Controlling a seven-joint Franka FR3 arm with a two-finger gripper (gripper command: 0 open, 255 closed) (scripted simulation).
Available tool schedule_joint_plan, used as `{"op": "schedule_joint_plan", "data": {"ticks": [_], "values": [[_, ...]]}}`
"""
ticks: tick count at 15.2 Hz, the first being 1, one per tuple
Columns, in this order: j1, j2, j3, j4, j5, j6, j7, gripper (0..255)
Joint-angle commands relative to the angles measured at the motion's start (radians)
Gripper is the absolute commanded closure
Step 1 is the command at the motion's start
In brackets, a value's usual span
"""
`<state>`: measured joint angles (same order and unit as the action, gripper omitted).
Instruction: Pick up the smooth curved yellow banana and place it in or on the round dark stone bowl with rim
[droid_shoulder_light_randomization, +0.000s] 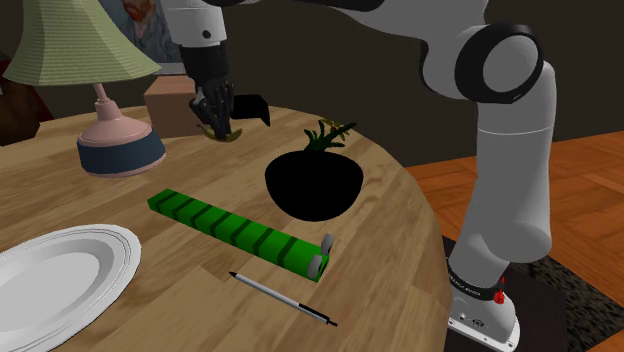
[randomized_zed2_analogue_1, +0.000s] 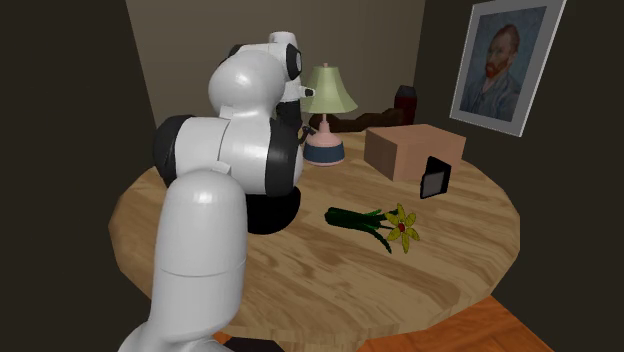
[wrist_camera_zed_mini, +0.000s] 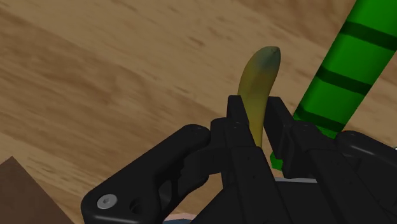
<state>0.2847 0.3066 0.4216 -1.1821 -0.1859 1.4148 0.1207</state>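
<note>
**Gripper and banana in relation to the bowl.** The black gripper (droid_shoulder_light_randomization: 218, 122) stands over the far part of the round wooden table (droid_shoulder_light_randomization: 400, 260), just in front of a brown box (droid_shoulder_light_randomization: 168, 100). Its two fingers (wrist_camera_zed_mini: 236, 111) press on the banana (wrist_camera_zed_mini: 259, 70) from both sides, pinching it near one end. The banana's long axis runs roughly crosswise to the fingers. Its free curved end, yellow shading to a greenish tip, juts out sideways from between the fingertips, and in the shoulder view it shows as a yellow sliver under the gripper. Whether that tip touches the wood cannot be told. The bowl (droid_shoulder_light_randomization: 330, 200), drawn plain black, sits near the middle of the table and well apart from the gripper, toward the shoulder view's right and nearer that camera. A flower (droid_shoulder_light_randomization: 328, 133) lies near the bowl's far side. A green striped bar (droid_shoulder_light_randomization: 240, 235) lies nearer the camera than either gripper or bowl, off the straight line between them. By judgement the grasp is made and the carry to the bowl is not yet done. The coming move turns on the banana lying crosswise between the fingertips — the hand probably needs enough height for the jutting tip to pass over the bowl's rim before descending over the hollow. Swept too low, the tip could strike the rim and twist in the grip.
</note>
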Motion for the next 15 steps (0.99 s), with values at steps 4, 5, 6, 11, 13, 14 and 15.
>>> {"op": "schedule_joint_plan", "data": {"ticks": [4,5,6,11,13,14,15], "values": [[0.027,0.047,0.001,0.14,-0.022,-0.097,0.001,255],[0.034,0.059,0.001,0.174,-0.028,-0.118,0.0,255],[0.042,0.073,0.001,0.21,-0.034,-0.14,0.0,255],[-0.041,-0.17,0.01,-0.119,0.066,-0.038,-0.015,255],[-0.062,-0.273,0.003,-0.242,0.109,-0.009,-0.03,255],[-0.068,-0.322,-0.002,-0.296,0.129,0.002,-0.039,255],[-0.073,-0.37,-0.008,-0.347,0.148,0.01,-0.047,255]]}}
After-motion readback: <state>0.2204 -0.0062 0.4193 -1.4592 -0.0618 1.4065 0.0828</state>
